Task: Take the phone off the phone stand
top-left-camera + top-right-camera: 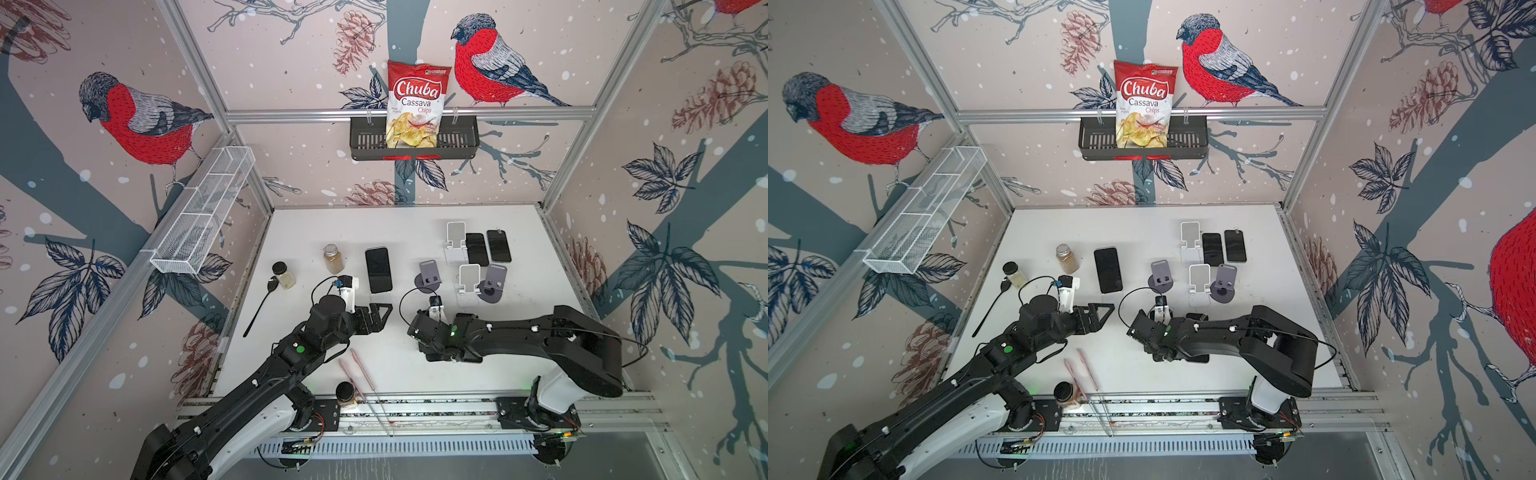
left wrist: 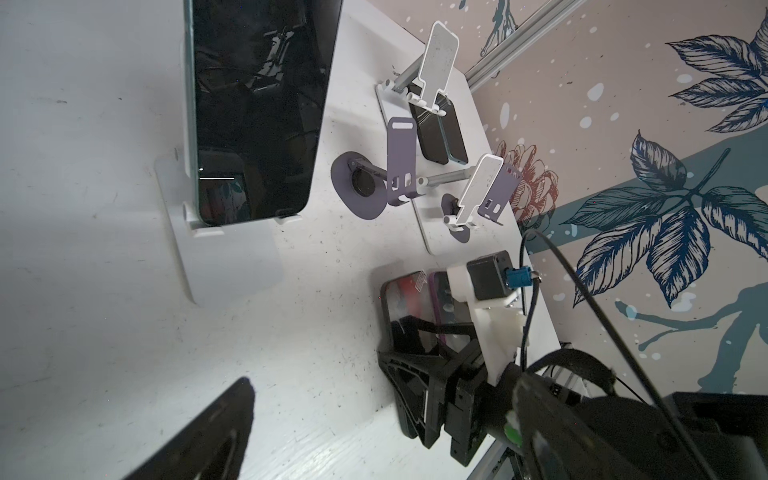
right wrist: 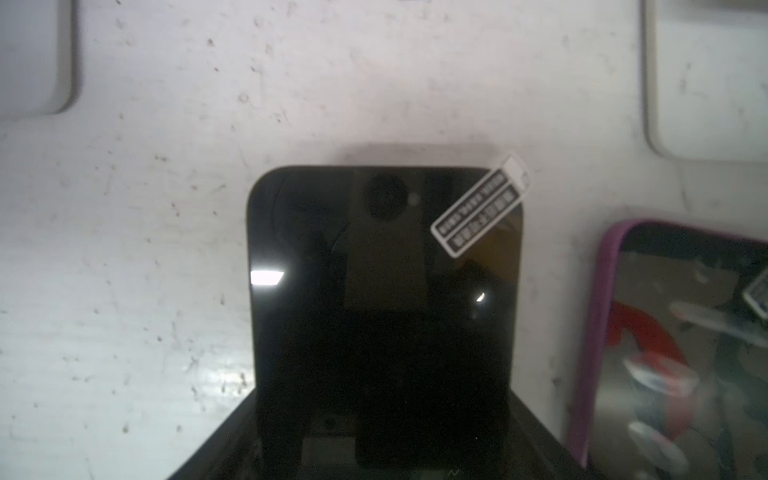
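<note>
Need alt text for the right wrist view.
A black phone with a white corner sticker dominates the frame, against the white table. A purple-cased phone lies beside it; white stand bases sit beyond.

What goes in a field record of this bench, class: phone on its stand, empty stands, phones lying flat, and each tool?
Phone on stand: dark phone leaning on loaded white stand
Empty stands: rear white stand, front white stand, left purple stand, right purple stand
Flat phones: inner rear phone, outer rear phone, purple-cased phone
Left tool: open, empty
Right tool: closed on black phone, beside purple-cased phone
</note>
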### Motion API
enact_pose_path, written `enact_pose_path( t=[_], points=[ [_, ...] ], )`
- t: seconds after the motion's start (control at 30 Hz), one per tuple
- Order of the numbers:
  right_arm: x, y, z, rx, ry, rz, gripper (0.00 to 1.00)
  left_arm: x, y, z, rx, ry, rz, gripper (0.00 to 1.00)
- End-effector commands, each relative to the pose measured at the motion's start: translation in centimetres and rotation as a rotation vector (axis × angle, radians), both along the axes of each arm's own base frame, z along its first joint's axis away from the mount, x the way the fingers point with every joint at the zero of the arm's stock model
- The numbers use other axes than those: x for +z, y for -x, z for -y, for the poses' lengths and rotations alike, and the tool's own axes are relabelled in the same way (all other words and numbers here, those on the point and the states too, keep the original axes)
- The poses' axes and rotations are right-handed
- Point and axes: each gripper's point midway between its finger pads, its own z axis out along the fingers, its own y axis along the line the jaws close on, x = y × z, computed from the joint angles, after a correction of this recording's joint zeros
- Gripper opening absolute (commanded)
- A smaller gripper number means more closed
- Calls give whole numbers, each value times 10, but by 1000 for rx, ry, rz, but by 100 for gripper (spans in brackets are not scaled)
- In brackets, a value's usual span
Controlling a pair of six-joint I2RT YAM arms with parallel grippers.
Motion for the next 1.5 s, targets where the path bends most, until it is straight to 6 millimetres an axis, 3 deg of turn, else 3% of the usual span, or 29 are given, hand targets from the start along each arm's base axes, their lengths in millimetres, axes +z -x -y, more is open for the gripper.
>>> enact_pose_path(
  t=[0.0, 0.73, 1.17, 1.47],
  points=[
    [-17, 32, 35, 5, 118, -151, 72, 13, -4, 4, -4, 42, 45, 96],
    [-11, 31, 32, 27, 128, -134, 83, 13, -4, 4, -5, 39, 43, 96],
    [14, 14, 9, 65, 97, -68, 96, 12, -6, 5, -8, 31, 46, 96],
    [37, -4, -6, 91, 85, -4, 98, 14, -7, 5, -4, 22, 50, 96]
  ],
)
